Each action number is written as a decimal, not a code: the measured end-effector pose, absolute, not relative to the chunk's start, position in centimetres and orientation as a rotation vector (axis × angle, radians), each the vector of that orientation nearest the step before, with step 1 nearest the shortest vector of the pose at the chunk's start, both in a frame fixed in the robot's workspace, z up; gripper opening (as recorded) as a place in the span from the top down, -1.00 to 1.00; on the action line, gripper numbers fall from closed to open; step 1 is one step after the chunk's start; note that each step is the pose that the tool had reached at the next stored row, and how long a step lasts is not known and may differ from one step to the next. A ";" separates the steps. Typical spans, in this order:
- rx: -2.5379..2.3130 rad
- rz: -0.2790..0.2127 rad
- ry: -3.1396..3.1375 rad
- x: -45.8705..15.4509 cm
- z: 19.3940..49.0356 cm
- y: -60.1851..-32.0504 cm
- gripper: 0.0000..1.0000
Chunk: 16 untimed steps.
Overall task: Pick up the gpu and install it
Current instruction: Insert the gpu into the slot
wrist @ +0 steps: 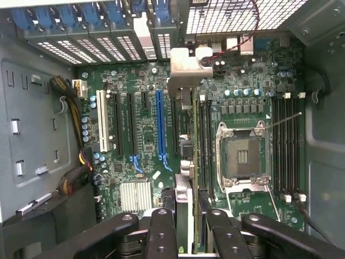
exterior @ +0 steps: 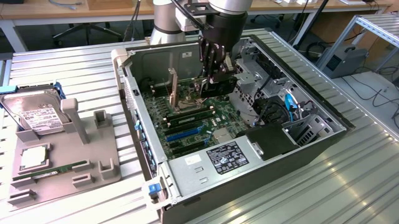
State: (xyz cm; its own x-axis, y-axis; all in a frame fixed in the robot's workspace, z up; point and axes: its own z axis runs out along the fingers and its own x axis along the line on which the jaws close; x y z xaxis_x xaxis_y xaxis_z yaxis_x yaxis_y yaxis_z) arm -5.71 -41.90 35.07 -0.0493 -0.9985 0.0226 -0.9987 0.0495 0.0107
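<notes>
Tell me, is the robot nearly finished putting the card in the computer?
Partly. Done: the gpu is picked up, clamped edge-on in the gripper. In hand: it hangs inside the open computer case, above the motherboard. Left: it isn't seated yet; the long blue slot shows nothing in it.

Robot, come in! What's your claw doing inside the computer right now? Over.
Claw shut on the gpu, card edge-on above the motherboard. Hanging inside the open computer case, over the slots. Nothing blocking underneath. Over.
</notes>
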 end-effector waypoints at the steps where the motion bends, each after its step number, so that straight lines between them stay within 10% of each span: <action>1: 2.152 0.012 -2.256 -5.7 35.1 -41.9 0.47; 16: 2.186 0.016 -2.221 -5.7 35.0 -41.9 0.47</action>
